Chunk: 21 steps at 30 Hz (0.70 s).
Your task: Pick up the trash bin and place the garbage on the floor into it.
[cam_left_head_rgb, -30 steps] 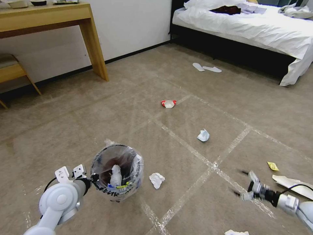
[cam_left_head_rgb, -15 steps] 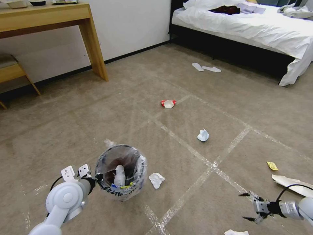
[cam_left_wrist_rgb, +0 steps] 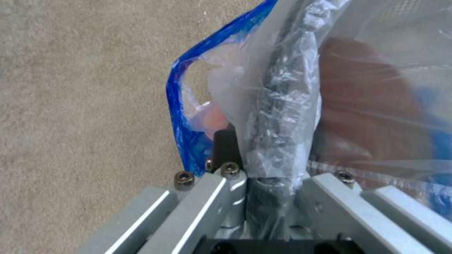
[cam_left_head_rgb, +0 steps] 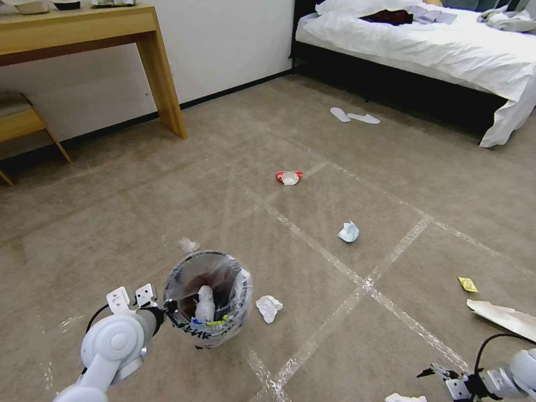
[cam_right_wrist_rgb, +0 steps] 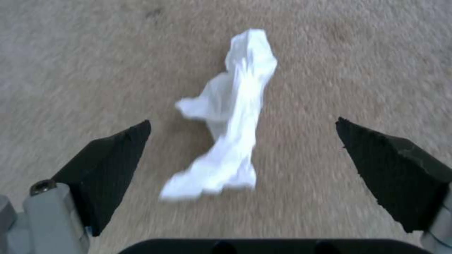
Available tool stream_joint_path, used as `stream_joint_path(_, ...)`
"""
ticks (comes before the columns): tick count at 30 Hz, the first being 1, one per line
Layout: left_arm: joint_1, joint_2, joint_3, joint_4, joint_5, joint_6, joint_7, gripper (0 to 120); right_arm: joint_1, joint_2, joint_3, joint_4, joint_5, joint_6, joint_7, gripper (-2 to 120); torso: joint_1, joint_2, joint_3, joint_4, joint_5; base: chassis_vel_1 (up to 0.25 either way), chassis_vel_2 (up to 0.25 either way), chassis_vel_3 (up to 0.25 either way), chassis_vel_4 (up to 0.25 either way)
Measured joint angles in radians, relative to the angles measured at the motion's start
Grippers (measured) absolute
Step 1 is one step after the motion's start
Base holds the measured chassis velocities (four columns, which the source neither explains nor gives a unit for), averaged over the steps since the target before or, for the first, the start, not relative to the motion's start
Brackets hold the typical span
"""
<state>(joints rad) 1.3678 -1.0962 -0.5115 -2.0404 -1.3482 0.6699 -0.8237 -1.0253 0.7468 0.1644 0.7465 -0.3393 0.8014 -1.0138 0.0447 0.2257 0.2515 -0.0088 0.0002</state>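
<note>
Clamped on the bag-wrapped rim of the trash bin (cam_left_head_rgb: 207,298), the left gripper (cam_left_head_rgb: 167,306) holds it at the side nearest the robot's left arm; in the left wrist view the rim (cam_left_wrist_rgb: 278,106), under crinkled clear plastic with a blue edge, runs straight between the fingers (cam_left_wrist_rgb: 226,148), which are pressed together on it. Just beyond that gripper the bin's open mouth faces up, and inside it lie a white tissue wad and a yellow-and-blue wrapper. The right gripper (cam_left_head_rgb: 441,375) is low over the floor (cam_left_head_rgb: 335,346) at the near right, its black fingers (cam_right_wrist_rgb: 113,158) spread wide apart and gripping nothing. Directly ahead of it, between the two fingertips in the right wrist view, lies a crumpled white tissue (cam_right_wrist_rgb: 226,120) on the beige carpet, touching neither finger; in the head view this tissue (cam_left_head_rgb: 405,398) sits just beside the gripper, toward the robot. Between the two grippers, just beside the bin, lies another crumpled tissue (cam_left_head_rgb: 268,308). Farther out from the right gripper lie a bluish paper wad (cam_left_head_rgb: 348,231) and, beyond it, a crushed red-white paper bowl (cam_left_head_rgb: 288,177). On that gripper's outer side are a small yellow wrapper (cam_left_head_rgb: 467,285) and a pale paper sheet (cam_left_head_rgb: 505,317), both well apart from it.
</note>
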Motion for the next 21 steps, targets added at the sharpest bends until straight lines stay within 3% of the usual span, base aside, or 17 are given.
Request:
stream_joint_path(10, -0.001, 0.009, -0.007, 0.008, -0.004, 0.0, 0.0, 0, 0.072, 0.102, -0.037, -0.099, -0.17, 0.004, 0.109, 100, 0.0, 0.0, 0.0, 0.0001, 0.0001, 0.0, 0.0, 0.0, 0.0)
stream_joint_path(21, -0.034, 0.005, 0.012, 0.034, -0.001, -0.004, 0.007, 0, 0.11, 0.122, -0.077, -0.163, -0.212, 0.003, 0.15, 100, 0.0, 0.0, 0.0, -0.0001, -0.0001, 0.0, 0.0, 0.0, 0.0)
